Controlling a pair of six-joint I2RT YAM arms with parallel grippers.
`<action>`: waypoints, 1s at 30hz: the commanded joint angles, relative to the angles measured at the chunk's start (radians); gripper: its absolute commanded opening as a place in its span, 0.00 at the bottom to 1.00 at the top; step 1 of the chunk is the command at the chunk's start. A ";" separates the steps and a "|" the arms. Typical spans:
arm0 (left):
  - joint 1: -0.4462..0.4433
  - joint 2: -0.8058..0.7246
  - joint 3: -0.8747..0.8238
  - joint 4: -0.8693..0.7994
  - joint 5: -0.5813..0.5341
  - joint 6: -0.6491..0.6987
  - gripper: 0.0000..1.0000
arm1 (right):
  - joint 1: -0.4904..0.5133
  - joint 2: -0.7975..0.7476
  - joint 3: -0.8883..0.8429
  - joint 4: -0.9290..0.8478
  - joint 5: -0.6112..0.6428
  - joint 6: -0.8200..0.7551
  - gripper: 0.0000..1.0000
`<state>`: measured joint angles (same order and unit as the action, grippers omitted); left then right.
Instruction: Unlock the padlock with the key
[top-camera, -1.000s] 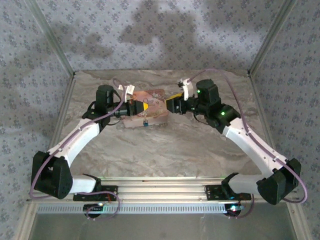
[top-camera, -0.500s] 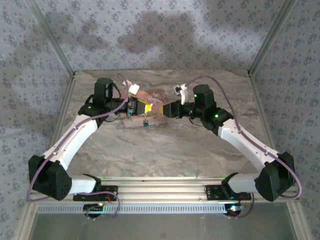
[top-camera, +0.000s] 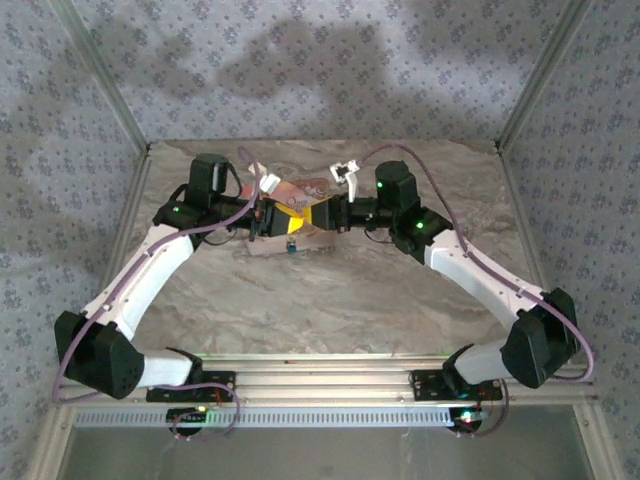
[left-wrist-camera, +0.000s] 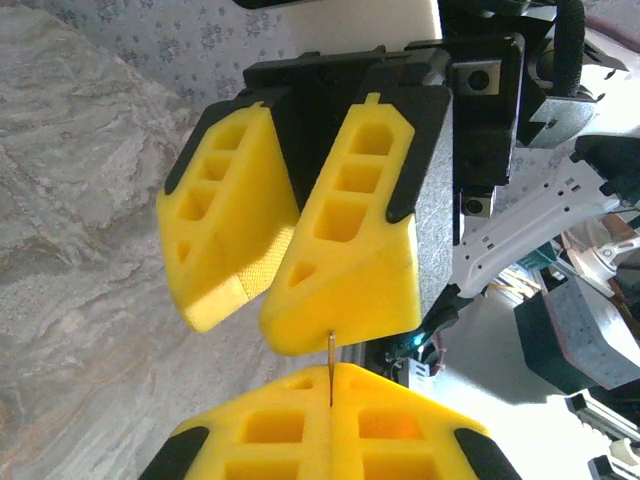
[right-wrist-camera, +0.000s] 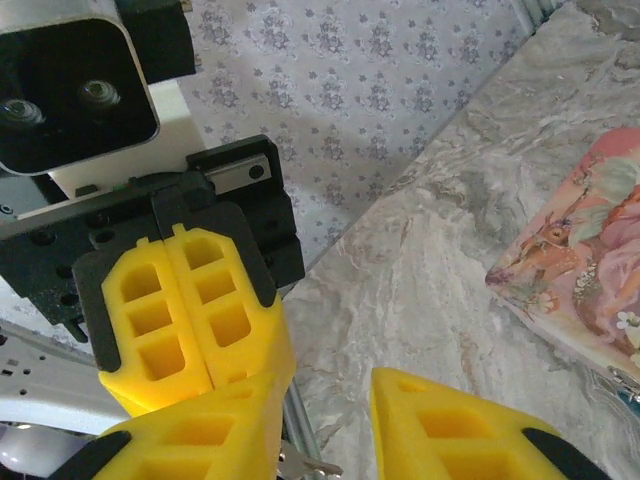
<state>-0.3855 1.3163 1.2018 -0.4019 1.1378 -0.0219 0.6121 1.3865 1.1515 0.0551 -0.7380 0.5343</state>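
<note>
padlock (top-camera: 291, 246) is a tiny blue speck at the near edge of the pink box (top-camera: 310, 187), just below where the two grippers meet in the top view. too small to tell if it sits on the box or just off it, and neither gripper touches it. key (left-wrist-camera: 330, 360) is edge-on in the left wrist view, a thin metal sliver sticking out of the seam between the left fingers, its tip right against one yellow finger of the right gripper. left gripper (right-wrist-camera: 207, 370) is clenched on the key, pads pressed flat together. right gripper (right-wrist-camera: 325, 400) has its jaws apart with a clear gap between the pads. a bit of silver metal shows low in that gap, beside its left finger, and the pads aren't on it. both grippers face each other nose to nose above the box, toward the far side of the marbled table (top-camera: 330, 300). box lies flat on the table, its illustrated face up in the right wrist view.
</note>
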 joint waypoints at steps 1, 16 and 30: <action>-0.012 0.011 0.032 -0.023 0.040 0.039 0.00 | 0.025 0.028 0.077 0.027 -0.062 0.016 0.24; -0.007 0.009 0.022 -0.051 0.027 0.047 0.00 | -0.012 -0.053 0.050 0.000 -0.005 0.027 0.28; -0.007 0.017 0.037 -0.075 0.055 0.066 0.00 | 0.023 -0.008 0.063 0.002 -0.076 0.027 0.26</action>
<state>-0.3885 1.3346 1.2018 -0.4526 1.1465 0.0128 0.6312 1.3640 1.1866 0.0452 -0.7811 0.5583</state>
